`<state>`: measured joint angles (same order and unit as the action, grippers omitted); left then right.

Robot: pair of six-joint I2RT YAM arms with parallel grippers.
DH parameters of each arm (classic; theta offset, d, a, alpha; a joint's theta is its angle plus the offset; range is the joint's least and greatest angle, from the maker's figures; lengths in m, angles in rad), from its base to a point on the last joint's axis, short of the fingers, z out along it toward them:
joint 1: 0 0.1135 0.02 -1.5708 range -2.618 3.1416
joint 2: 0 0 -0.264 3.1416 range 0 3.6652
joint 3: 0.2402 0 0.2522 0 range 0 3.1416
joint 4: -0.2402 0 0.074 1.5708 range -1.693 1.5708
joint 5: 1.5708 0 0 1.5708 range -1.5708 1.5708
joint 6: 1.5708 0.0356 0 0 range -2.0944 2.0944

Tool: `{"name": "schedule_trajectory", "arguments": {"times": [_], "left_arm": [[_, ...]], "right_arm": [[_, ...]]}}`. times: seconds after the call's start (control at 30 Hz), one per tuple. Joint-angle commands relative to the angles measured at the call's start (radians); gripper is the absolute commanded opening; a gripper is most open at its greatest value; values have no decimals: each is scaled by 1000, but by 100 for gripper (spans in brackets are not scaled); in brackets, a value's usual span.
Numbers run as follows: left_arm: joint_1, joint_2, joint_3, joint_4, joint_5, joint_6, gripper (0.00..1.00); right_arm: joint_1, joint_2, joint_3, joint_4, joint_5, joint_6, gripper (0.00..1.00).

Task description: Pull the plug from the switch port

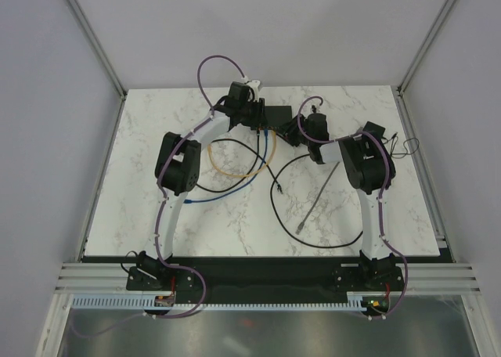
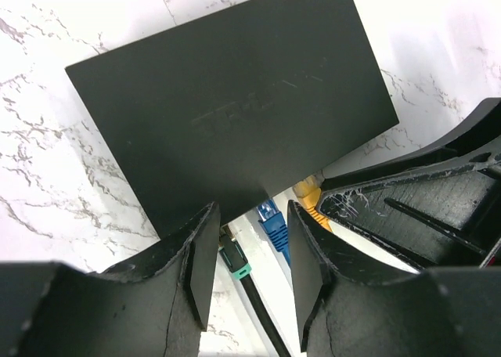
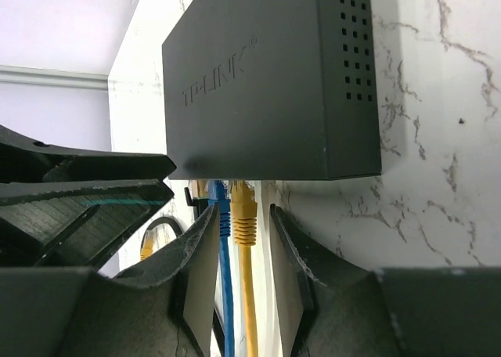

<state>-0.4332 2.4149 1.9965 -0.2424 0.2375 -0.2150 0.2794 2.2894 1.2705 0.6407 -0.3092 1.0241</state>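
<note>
The switch (image 1: pixel 279 113) is a flat black box at the back middle of the marble table, with three plugs in its near side. In the left wrist view the switch (image 2: pixel 235 106) fills the top. My left gripper (image 2: pixel 250 267) is open astride a black plug with a teal band (image 2: pixel 234 260) and a blue plug (image 2: pixel 274 228), with a yellow plug (image 2: pixel 311 197) just outside it. In the right wrist view, below the switch (image 3: pixel 266 83), my right gripper (image 3: pixel 243 283) is open around the blue plug (image 3: pixel 222 208) and the yellow plug (image 3: pixel 244 212). A gap shows beside the yellow one.
Both grippers crowd the same side of the switch, with the right finger (image 2: pixel 423 216) close beside my left one. Yellow (image 1: pixel 235 169), blue (image 1: pixel 227 196) and black (image 1: pixel 286 204) cables loop across the table's middle. A grey rod (image 1: pixel 317 194) lies to the right, with a small black block (image 1: pixel 376 128) at the far right.
</note>
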Motion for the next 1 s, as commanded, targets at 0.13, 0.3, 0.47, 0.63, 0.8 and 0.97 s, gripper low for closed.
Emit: {"name": "schedule_trajectory", "arguments": {"times": [0.13,0.3,0.47,0.63,0.8,0.97], "left_arm": [[-6,6,44,-17,-17,42,47],[-6,6,45,-18,-17,42,46],[-6,6,47,-21,-18,45,46],[-15,-16,33,-26,-49,98,48],[-48,-50,-8,-28,-217,273,62],[-91,-16,33,-28,-319,405,66]], "right_arm": [[4,59,43,-7,21,44,39],[4,65,47,-21,56,74,37],[4,76,52,-53,76,76,29],[4,97,95,-121,81,59,14],[0,104,144,-199,65,-1,0],[-11,107,144,-199,39,-13,0]]}}
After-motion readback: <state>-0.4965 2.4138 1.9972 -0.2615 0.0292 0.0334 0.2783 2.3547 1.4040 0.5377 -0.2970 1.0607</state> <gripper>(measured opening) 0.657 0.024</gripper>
